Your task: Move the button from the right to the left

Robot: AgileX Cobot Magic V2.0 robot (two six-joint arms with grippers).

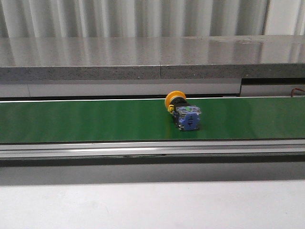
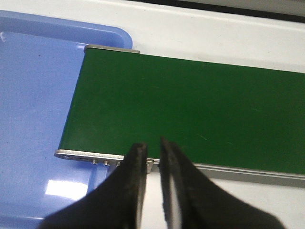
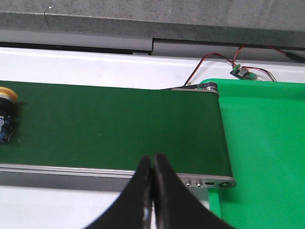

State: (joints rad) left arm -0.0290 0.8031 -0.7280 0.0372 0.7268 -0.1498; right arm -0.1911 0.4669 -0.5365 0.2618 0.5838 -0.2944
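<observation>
- In the foreground of the front view, a bare pale worktop [image 1: 152, 205] is seen across the lower frame; neither arm appears there.
- The left end effector [image 2: 153, 157] is seen with its fingers nearly together, a narrow gap between them, nothing held; it hangs over the belt [image 2: 190, 109] end, with a blue tray [image 2: 33, 95] at frame left.
- The right end effector [image 3: 152, 164] is seen closed and empty, at the belt's other end beside a green tray [image 3: 267, 143].
- The button [image 1: 183, 111] lies on its side at frame centre, slightly right, cap pointing away.
- A good pick is judged to need the fingers opened first, then closed across the square block rather than the round cap, which could roll.
- Farthest, a grey ledge [image 1: 152, 57] is seen.
</observation>
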